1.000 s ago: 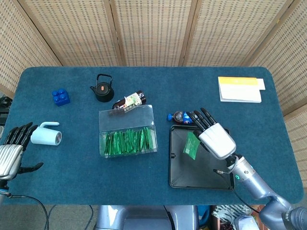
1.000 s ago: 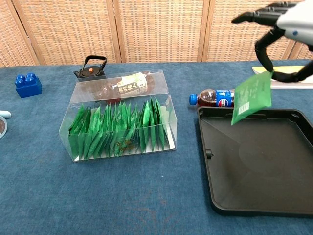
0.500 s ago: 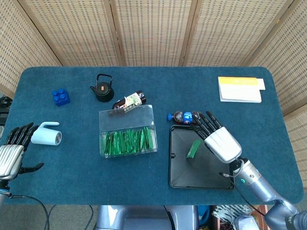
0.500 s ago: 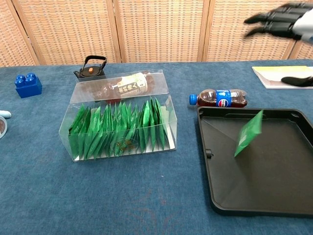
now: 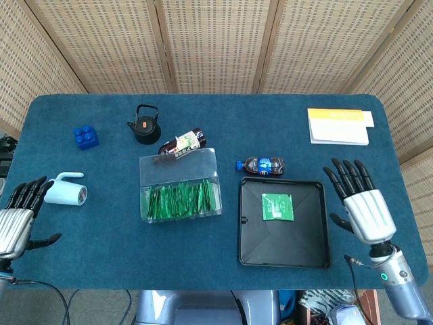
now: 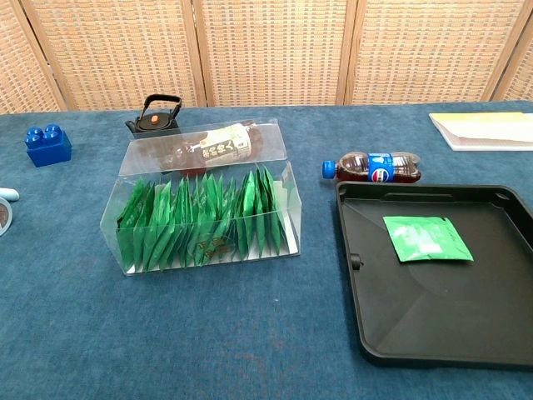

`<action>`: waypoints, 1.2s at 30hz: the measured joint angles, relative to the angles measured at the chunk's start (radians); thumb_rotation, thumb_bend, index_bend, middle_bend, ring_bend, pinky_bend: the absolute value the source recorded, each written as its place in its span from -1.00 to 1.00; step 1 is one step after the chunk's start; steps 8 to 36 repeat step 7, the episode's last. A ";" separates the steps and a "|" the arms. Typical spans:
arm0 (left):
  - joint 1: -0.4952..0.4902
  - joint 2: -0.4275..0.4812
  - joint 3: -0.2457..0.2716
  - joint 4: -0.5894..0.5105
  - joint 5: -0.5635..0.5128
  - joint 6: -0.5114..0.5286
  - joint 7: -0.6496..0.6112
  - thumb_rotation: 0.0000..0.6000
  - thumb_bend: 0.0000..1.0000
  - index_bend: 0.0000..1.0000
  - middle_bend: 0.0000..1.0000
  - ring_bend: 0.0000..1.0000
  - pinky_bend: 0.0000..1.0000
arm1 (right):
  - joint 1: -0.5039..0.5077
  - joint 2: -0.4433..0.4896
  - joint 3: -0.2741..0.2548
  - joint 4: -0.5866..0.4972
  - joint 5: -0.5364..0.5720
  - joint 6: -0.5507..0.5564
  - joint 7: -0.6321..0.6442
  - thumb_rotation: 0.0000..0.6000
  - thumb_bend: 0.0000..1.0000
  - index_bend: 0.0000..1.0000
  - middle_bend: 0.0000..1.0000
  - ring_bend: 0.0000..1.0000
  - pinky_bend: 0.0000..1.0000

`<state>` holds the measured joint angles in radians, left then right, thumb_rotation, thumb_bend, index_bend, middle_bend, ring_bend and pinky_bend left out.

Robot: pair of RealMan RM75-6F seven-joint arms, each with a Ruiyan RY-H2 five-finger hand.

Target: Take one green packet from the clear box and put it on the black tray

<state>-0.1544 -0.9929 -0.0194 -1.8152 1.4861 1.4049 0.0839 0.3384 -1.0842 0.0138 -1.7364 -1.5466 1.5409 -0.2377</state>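
Note:
One green packet lies flat on the black tray, in its upper half. The clear box left of the tray holds a row of several green packets standing on edge. My right hand hovers to the right of the tray, fingers spread, holding nothing. My left hand is at the table's left edge, fingers apart and empty. Neither hand shows in the chest view.
A small cola bottle lies just behind the tray. A tea bottle and black teapot are behind the box. A blue block, a pale blue mug and a yellow-white notepad lie further off.
The green packet dropped from my right hand and now lies flat on the tray. My right hand pulled away to the right, off the tray. The left hand stayed put.

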 measured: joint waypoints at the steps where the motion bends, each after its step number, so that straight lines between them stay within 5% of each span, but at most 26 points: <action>1: 0.004 -0.003 0.003 0.002 0.005 0.006 0.002 1.00 -0.84 -1.00 -1.00 -1.00 -1.00 | -0.027 -0.008 -0.007 -0.001 0.008 0.021 0.009 1.00 -1.00 -1.00 -1.00 -1.00 -1.00; 7: 0.033 -0.022 0.019 0.024 0.037 0.051 -0.003 1.00 -0.84 -1.00 -1.00 -1.00 -1.00 | -0.152 -0.072 -0.038 0.041 0.022 0.126 0.054 1.00 -1.00 -1.00 -1.00 -1.00 -1.00; 36: 0.033 -0.022 0.019 0.024 0.037 0.051 -0.003 1.00 -0.84 -1.00 -1.00 -1.00 -1.00 | -0.152 -0.072 -0.038 0.041 0.022 0.126 0.054 1.00 -1.00 -1.00 -1.00 -1.00 -1.00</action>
